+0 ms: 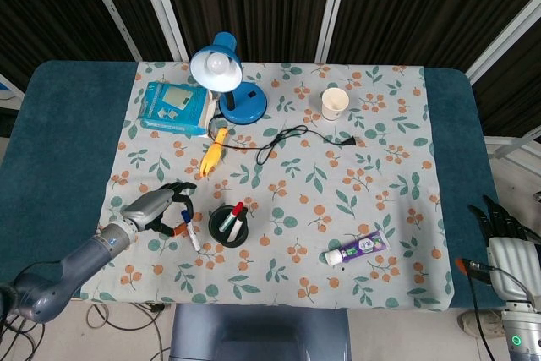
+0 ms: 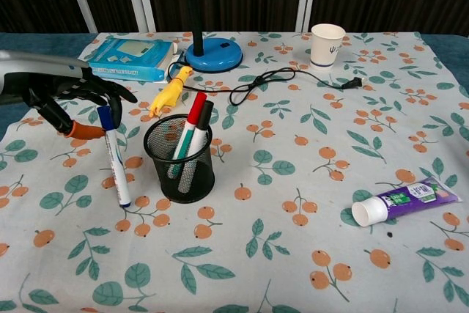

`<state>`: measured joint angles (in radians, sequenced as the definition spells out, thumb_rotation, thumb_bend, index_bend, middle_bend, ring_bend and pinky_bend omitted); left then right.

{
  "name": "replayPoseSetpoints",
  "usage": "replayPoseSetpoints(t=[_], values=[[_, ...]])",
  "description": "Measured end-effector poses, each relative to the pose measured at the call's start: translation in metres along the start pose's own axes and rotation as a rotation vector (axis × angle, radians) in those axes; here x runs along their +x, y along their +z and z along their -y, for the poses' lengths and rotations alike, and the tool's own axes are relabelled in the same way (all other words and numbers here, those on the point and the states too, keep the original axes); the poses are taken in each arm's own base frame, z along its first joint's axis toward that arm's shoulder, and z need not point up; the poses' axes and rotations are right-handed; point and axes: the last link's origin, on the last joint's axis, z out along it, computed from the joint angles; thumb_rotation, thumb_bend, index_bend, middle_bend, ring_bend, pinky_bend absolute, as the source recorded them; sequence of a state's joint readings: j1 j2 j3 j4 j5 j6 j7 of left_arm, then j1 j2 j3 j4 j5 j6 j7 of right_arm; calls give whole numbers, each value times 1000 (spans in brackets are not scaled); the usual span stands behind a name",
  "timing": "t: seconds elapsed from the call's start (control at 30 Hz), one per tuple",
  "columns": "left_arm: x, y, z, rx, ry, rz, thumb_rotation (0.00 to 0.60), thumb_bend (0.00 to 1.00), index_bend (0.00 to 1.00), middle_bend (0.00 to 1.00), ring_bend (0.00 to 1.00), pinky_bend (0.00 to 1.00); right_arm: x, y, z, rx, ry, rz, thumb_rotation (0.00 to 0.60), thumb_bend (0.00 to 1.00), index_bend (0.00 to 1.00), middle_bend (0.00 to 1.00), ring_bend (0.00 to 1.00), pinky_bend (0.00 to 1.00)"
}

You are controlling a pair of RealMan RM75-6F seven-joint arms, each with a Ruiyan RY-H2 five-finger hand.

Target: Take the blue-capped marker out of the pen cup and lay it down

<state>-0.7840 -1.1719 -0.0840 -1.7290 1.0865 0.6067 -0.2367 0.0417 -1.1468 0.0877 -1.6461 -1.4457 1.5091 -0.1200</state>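
Observation:
My left hand [image 2: 62, 100] [image 1: 156, 207] hovers low over the cloth to the left of the black mesh pen cup [image 2: 180, 160] [image 1: 228, 226]. It pinches the blue-capped marker [image 2: 113, 156] [image 1: 190, 230] near its cap, while the other fingers are spread. The marker slants down, and its blue tip is at or just above the cloth beside the cup. A red-capped and a black-capped marker [image 2: 192, 128] stand in the cup. My right hand [image 1: 505, 238] rests off the table's right edge with its fingers apart and nothing in it.
A blue desk lamp [image 2: 212, 53] with its cord [image 2: 271, 82], a blue box [image 2: 132, 60], a yellow toy [image 2: 168, 94] and a paper cup [image 2: 326, 44] stand at the back. A purple tube [image 2: 403, 201] lies at the right front.

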Motion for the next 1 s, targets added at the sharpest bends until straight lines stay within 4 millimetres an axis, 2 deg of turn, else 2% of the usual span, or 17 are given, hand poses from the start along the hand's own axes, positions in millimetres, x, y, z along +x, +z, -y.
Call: replayPoseSetpoints(t=[0.17,0.33,0.53,0.67,0.8,1.0], values=[[0,9,-4,18,18,0,600,260,365,72,0,0,0,0,0,2,0,1,600,187,163,53,98,182],[8,15,-16,9,8,-60,600,243,221,69,0,0,0,0,1,16,2,5,600,184,163,53,98,182],[27,7,-24,-29,84,-252,600,242,186,66,0,0,0,0,0,14,2,5,600,183,163,53,98,182],[37,-10,-22,-23,189,-399,600,242,186,61,0,0,0,0,0,13,-1,5,600,183,163,53,98,182],[40,-34,-11,15,319,-540,600,245,179,56,0,0,0,0,0,6,-2,3,600,183,163,53,98,181],[20,-89,25,154,459,-661,600,246,159,48,0,0,0,0,0,6,-3,3,600,183,163,53,98,182]])
